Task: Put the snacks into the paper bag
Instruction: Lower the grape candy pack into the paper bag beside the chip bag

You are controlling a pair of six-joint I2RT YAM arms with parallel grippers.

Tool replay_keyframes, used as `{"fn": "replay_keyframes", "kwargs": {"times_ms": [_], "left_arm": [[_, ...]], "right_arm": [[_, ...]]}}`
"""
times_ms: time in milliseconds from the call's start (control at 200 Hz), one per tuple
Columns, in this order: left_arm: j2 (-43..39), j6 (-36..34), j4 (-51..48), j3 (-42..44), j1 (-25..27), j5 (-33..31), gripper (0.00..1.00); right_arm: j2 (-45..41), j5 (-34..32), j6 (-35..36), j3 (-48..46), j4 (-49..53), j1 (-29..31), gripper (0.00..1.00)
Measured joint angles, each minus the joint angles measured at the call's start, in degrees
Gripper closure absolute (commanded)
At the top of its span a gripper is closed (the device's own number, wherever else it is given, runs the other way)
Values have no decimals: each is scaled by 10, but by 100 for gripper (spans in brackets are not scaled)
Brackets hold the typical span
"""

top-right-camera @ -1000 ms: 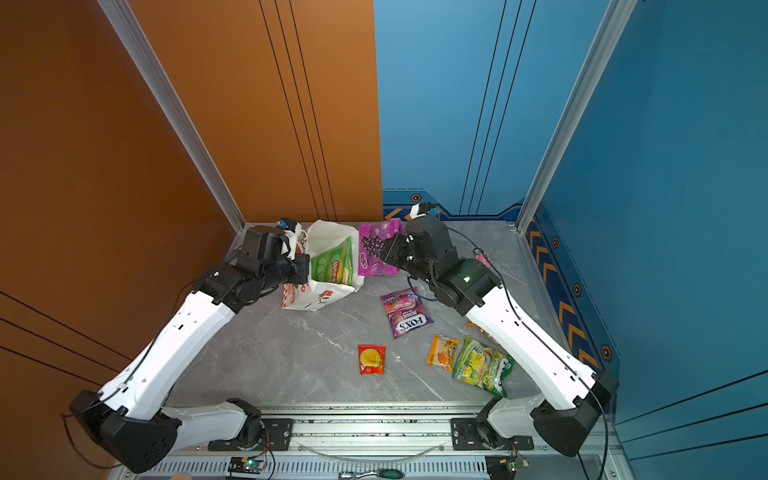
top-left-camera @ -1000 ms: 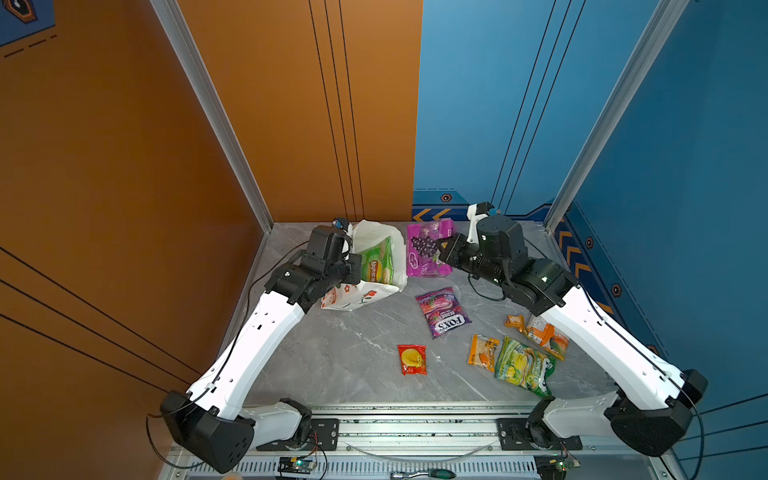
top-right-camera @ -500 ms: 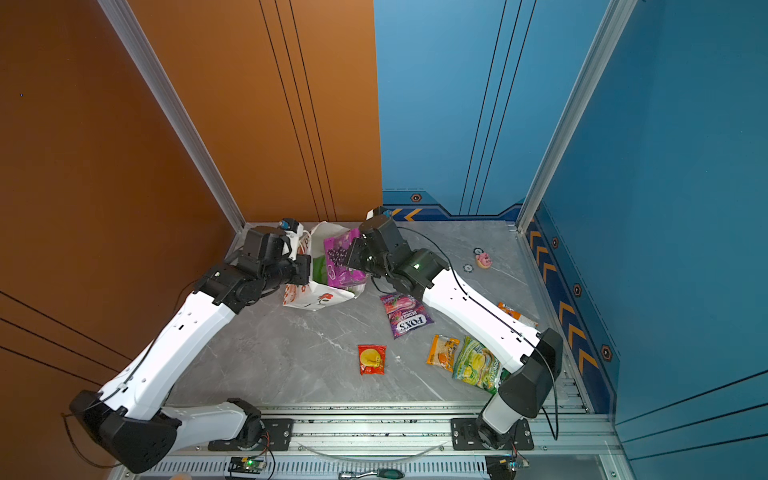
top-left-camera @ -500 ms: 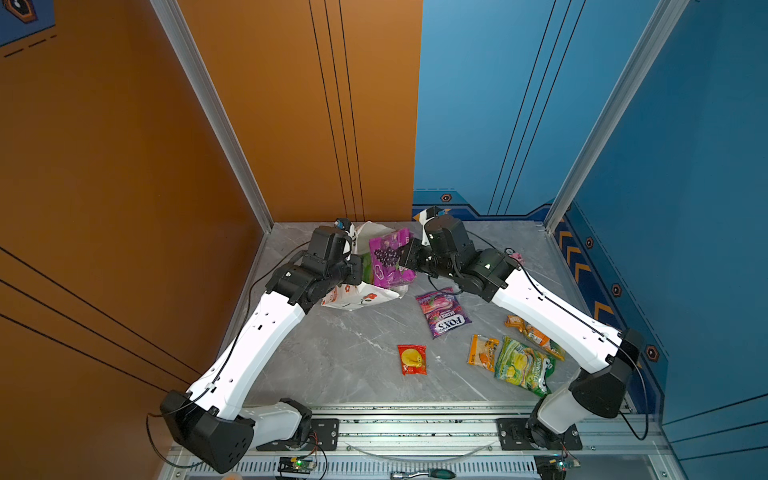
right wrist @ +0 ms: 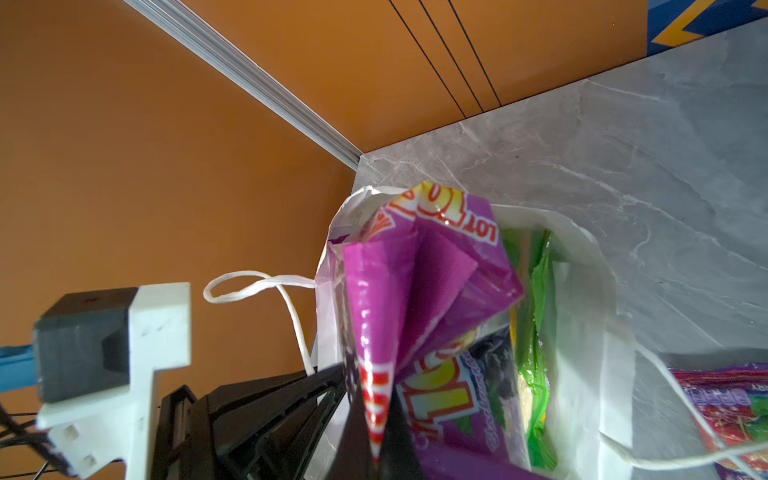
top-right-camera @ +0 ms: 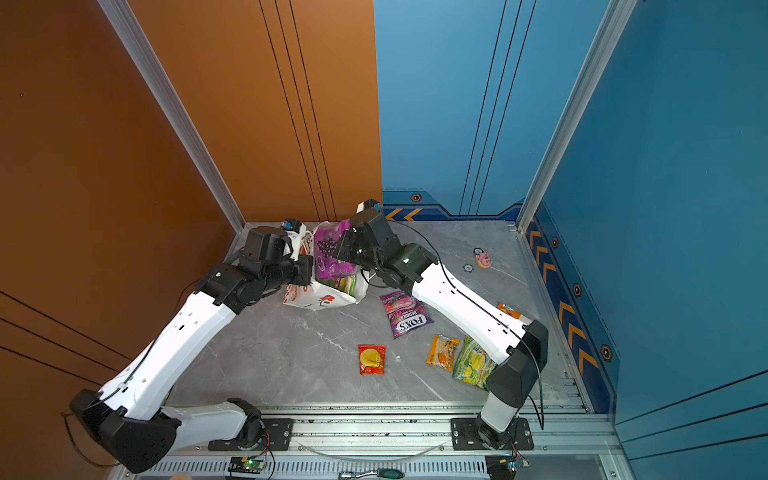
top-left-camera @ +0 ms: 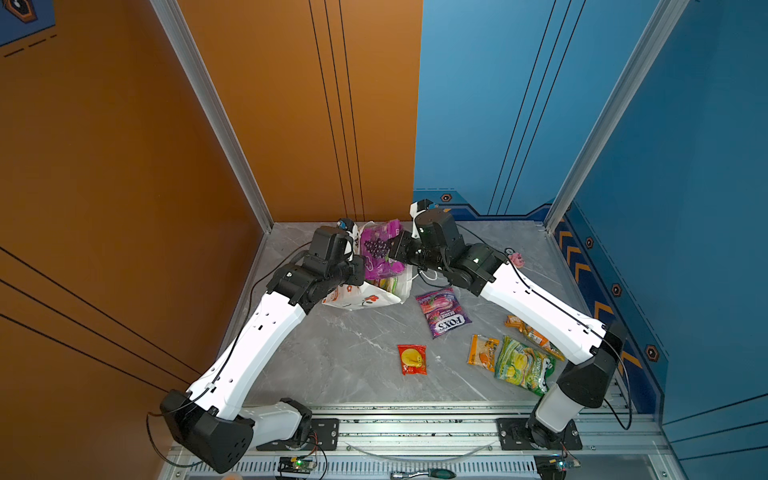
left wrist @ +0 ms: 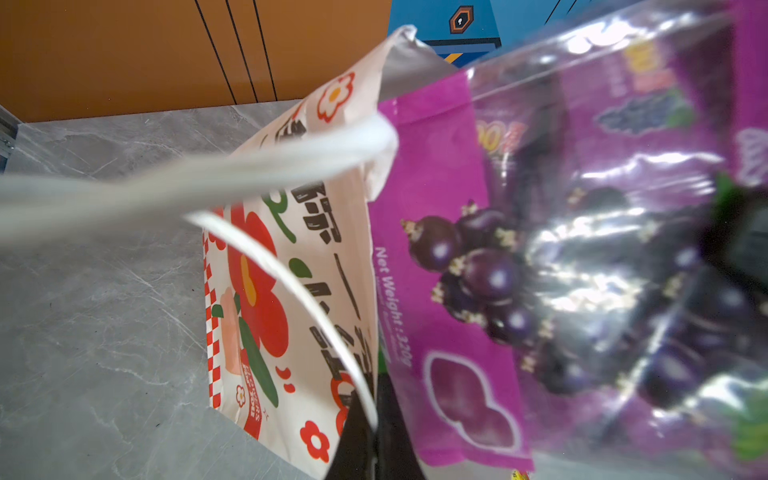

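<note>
With the right jaws pinched shut on a crumpled edge of the purple grape packet (top-left-camera: 380, 253), its lower end hangs inside the paper bag (top-left-camera: 357, 297) mouth. Left jaws are closed on the bag's rim. Packet judged light, slick and floppy, so best held by its edge seam.

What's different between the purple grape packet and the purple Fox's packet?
The grape packet hangs crumpled in the right gripper at the bag's mouth; the Fox's packet lies flat, untouched, on the table. Grape packet pictures dark grapes; Fox's packet bears white lettering. Both are shiny purple.
</note>
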State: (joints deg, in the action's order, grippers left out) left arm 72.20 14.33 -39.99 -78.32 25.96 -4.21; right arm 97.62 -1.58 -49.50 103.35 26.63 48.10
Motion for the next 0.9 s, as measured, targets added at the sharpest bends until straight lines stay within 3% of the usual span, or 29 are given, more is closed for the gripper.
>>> {"fn": "replay_keyframes", "kwargs": {"times_ms": [656, 901], "left_arm": [[-4, 0, 0, 4, 0, 1, 100], [-4, -6, 1, 5, 0, 4, 100]], "right_arm": [[69, -13, 3, 3, -49, 22, 100], [76, 2, 9, -37, -96, 20, 100]]}}
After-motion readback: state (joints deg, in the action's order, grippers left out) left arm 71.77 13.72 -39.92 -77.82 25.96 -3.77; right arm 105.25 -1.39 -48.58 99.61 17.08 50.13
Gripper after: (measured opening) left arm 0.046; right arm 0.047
